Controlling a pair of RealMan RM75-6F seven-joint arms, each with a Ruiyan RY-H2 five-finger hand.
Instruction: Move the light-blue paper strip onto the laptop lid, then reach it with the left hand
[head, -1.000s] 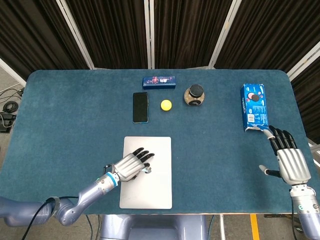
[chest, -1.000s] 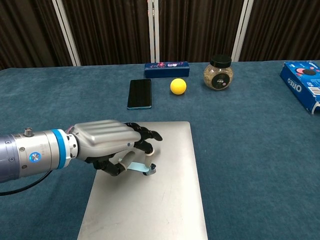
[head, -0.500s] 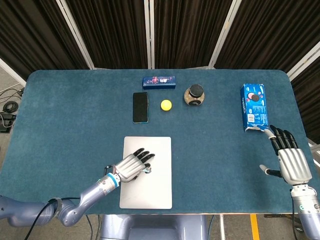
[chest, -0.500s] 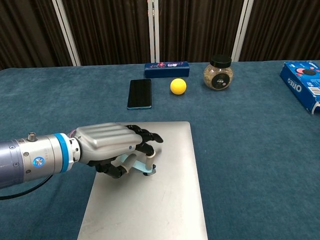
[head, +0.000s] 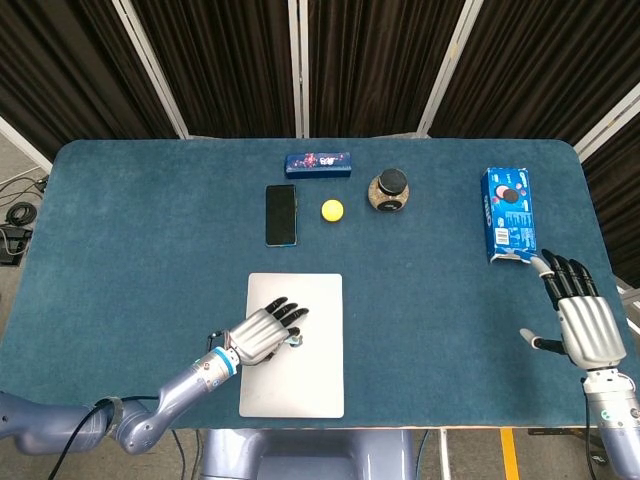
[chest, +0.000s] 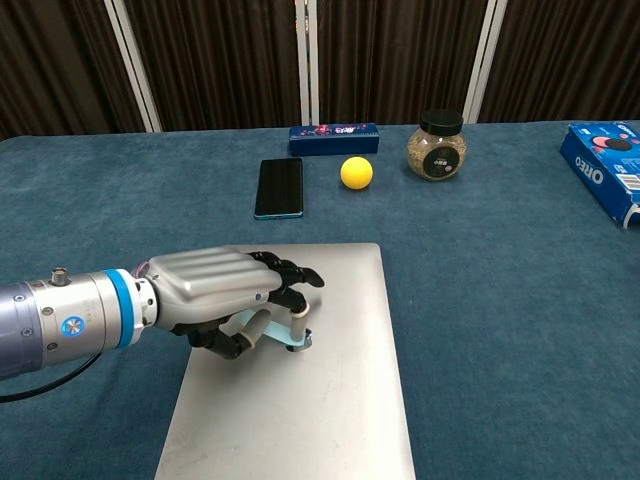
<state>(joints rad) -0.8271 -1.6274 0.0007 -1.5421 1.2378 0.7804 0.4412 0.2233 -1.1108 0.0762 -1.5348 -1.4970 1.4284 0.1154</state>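
Little has been changed since the earlier frames: the left robot hand (chest: 235, 296) has been drawn back slightly toward the near edge of the laptop lid (chest: 330, 400), and the right robot hand (head: 580, 318) has been shifted only a touch. The light-blue paper strip (chest: 268, 330) is seen under the curled fingers of the left robot hand, apparently pinched between thumb and a finger, just above or touching the silver lid; which of the two cannot be told. The right robot hand is held with fingers spread and nothing in it, near the Oreo box (head: 509, 214) at the far right of the blue surface (head: 140, 240). A risk is judged that the thin strip could be dragged off the smooth lid or crumpled if the fingers are opened unevenly, or that it could cling to a fingertip on release. The strip lies at the left thumb and fingertips, partly hidden by them.
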